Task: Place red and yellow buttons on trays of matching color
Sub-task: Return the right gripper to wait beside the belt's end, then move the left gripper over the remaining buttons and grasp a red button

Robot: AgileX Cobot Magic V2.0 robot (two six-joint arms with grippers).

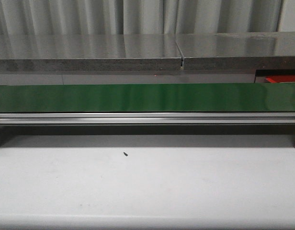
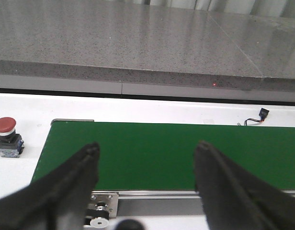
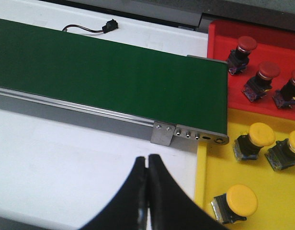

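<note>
In the left wrist view my left gripper [image 2: 146, 149] is open over the near edge of the green conveyor belt [image 2: 166, 153], nothing between its fingers. A red button [image 2: 7, 136] stands on the white table beside the belt's end. In the right wrist view my right gripper [image 3: 147, 162] is shut and empty above the white table. Past the belt's end lie the red tray [image 3: 219, 36], holding three red buttons [image 3: 262, 76], and the yellow tray [image 3: 262, 201], holding three yellow buttons [image 3: 238, 203]. The front view shows the belt [image 1: 147, 97] bare, with a corner of the red tray [image 1: 281, 78] behind it.
A grey stone shelf [image 2: 138, 43] runs behind the belt. A small black connector on a wire [image 3: 108, 26] lies on the table past the belt. The belt's aluminium rail [image 1: 147, 118] fronts the white table [image 1: 147, 187], which bears a small dark speck [image 1: 125, 154].
</note>
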